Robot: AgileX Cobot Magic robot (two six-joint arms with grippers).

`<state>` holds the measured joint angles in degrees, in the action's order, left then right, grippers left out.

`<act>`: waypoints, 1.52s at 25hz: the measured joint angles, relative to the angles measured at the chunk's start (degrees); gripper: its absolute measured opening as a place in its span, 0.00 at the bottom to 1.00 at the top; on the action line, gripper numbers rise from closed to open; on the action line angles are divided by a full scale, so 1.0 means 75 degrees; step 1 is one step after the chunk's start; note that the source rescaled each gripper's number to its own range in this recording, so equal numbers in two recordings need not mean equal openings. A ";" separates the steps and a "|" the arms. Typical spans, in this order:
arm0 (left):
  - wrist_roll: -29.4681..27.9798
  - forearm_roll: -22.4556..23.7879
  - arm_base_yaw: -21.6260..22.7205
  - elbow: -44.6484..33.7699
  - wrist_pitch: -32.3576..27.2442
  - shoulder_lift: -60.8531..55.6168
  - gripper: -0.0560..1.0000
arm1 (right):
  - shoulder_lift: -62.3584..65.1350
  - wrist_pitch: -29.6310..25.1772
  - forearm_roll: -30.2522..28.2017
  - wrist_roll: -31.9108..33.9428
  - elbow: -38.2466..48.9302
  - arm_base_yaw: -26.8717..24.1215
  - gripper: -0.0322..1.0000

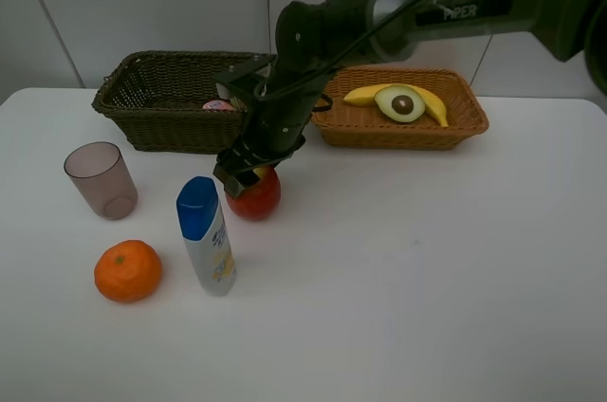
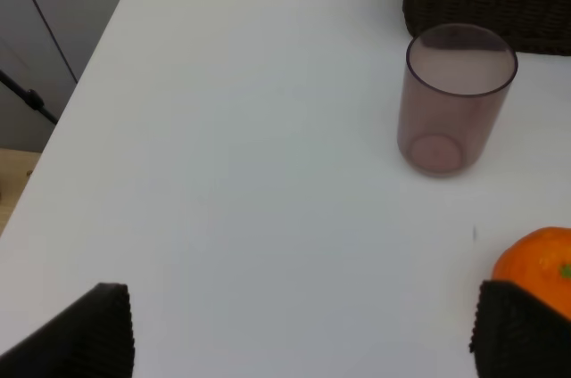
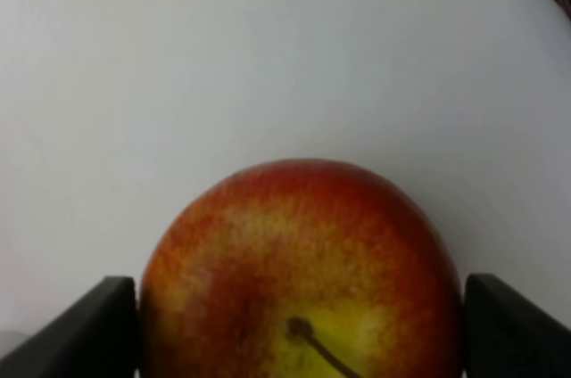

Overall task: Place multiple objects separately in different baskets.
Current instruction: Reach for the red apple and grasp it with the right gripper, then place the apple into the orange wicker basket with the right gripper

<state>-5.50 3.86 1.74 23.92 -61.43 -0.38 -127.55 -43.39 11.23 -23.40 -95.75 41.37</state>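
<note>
Well, the right gripper point(image 1: 248, 174) is down on the red apple point(image 1: 258, 199), its jaws pressed against the fruit's two sides, left of the table's point(image 1: 427, 288) middle and just before the dark basket point(image 1: 156, 122) at the back edge. Beside the apple stands the white blue-capped bottle point(image 1: 206, 235); the orange point(image 1: 127, 270) and pinkish cup point(image 1: 101, 179) sit nearer the left edge. The tan basket point(image 1: 455, 125) holds the banana point(image 1: 434, 104) and avocado half point(image 1: 401, 103). The left gripper point(image 2: 302, 339) hangs spread wide, holding nothing.
</note>
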 joint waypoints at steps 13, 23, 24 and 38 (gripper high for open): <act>0.0000 0.0000 0.0000 0.0000 0.0000 0.0000 1.00 | 0.0103 -0.0296 -0.0031 0.0000 0.0000 -0.0007 0.63; 0.0000 0.0000 0.0000 0.0000 0.0000 0.0000 1.00 | 0.0360 -0.0848 -0.0258 0.0000 0.0022 -0.0053 0.63; 0.0000 0.0000 0.0000 0.0000 0.0000 0.0000 1.00 | 0.0417 -0.0936 -0.0299 0.0000 0.0022 -0.0090 0.63; 0.0000 0.0000 0.0000 0.0000 0.0000 0.0000 1.00 | 0.1200 -0.2157 -0.0601 -0.0047 0.0022 -0.1045 0.63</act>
<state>-5.50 3.86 1.74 23.92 -61.43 -0.38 -118.55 -59.56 6.72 -23.76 -95.58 33.53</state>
